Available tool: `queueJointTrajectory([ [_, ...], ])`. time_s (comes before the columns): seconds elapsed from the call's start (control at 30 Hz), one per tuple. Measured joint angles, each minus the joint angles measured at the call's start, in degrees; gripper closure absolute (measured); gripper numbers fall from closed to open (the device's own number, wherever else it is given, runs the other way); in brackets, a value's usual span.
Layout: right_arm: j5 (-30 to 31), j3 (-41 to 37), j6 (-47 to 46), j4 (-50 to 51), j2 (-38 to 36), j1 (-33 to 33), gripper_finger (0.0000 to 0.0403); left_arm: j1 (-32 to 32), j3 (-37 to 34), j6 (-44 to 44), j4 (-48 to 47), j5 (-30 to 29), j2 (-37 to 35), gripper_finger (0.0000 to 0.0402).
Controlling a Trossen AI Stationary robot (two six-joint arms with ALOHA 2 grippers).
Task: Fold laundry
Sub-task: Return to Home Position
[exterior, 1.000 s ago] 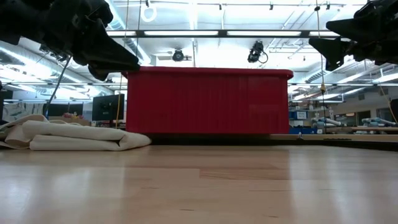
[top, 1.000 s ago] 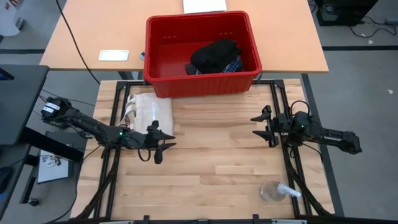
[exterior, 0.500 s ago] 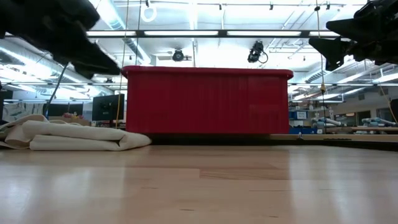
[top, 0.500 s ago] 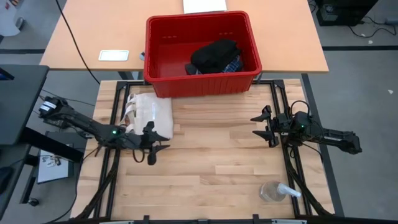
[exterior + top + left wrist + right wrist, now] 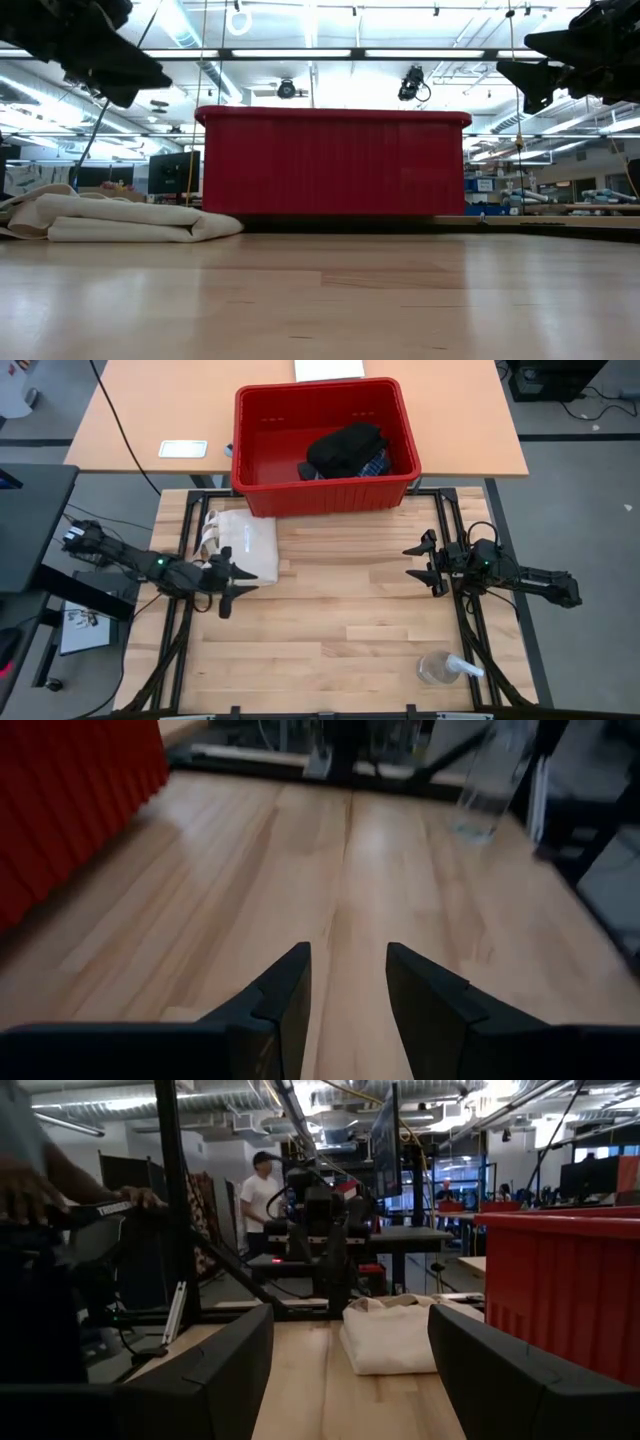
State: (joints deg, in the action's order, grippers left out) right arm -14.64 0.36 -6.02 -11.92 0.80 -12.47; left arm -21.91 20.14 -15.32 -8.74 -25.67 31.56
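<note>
Laundry (image 5: 345, 448) in red bin (image 5: 320, 488), far table (image 5: 340, 630) edge. Left gripper (image 5: 240, 582) and right gripper (image 5: 410, 563): fingers parted, empty, near opposite side edges.

light: ceiling strips (image 5: 330, 53) are shining brightly overhead | glare: wooden table (image 5: 372, 838) is gleaming palely | shadow: bin (image 5: 335, 165) is casting a thin dark band

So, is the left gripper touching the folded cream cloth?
Apart: in the low view the left gripper hangs well above the folded cream cloth, with room background visible between them.
</note>
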Motion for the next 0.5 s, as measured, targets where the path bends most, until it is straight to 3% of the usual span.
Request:
queueJointTrajectory([
  [0.5,0.0,0.0,0.0,0.0,0.0,0.0,0.0131,0.5,0.0,0.0,-4.7,0.4,-12.6,0.0267],
])
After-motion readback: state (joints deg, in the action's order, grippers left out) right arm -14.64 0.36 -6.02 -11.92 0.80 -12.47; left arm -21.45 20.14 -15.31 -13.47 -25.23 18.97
